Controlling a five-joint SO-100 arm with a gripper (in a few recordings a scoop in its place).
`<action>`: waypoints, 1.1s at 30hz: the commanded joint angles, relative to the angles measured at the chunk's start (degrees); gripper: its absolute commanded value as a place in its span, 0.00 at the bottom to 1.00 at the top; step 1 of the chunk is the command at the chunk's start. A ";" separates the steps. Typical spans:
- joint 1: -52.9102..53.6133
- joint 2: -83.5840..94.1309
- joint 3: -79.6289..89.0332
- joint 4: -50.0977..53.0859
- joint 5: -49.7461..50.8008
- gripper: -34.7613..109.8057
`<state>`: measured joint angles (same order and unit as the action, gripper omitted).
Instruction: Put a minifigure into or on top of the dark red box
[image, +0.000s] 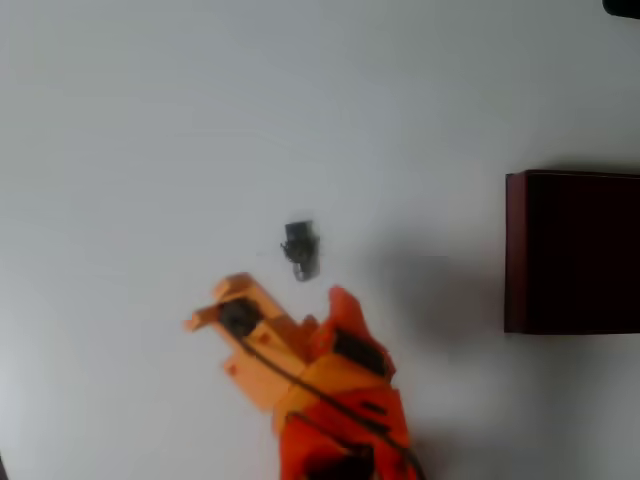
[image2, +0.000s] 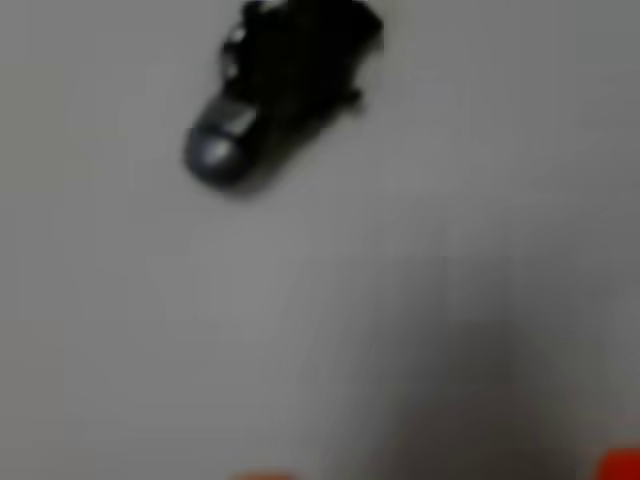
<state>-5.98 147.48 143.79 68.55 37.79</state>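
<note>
Plain white bench (image: 150, 120) under me. My orange end effector (image: 275, 300) sits low in the overhead view, fingers spread apart, grasping nothing. Just beyond its tips lies the minifigure (image: 300, 246) on its side, dark body, grey rounded end (image2: 218, 150) nearest my wrist camera. Dark red box (image: 572, 252) stands well apart at the right edge.

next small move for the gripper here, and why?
Probably ease the gripper forward over the minifigure and lower it. In the overhead view the figure lies on the table just beyond the open fingertips, ungrasped, and the dark red box sits well off to the right.
</note>
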 joint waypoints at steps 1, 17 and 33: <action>1.14 -9.76 -4.39 -0.70 7.82 0.36; -3.78 -32.61 -13.36 -1.93 33.31 0.37; -4.66 -44.30 -20.65 -4.92 37.97 0.37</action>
<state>-9.40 103.36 125.68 63.63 74.36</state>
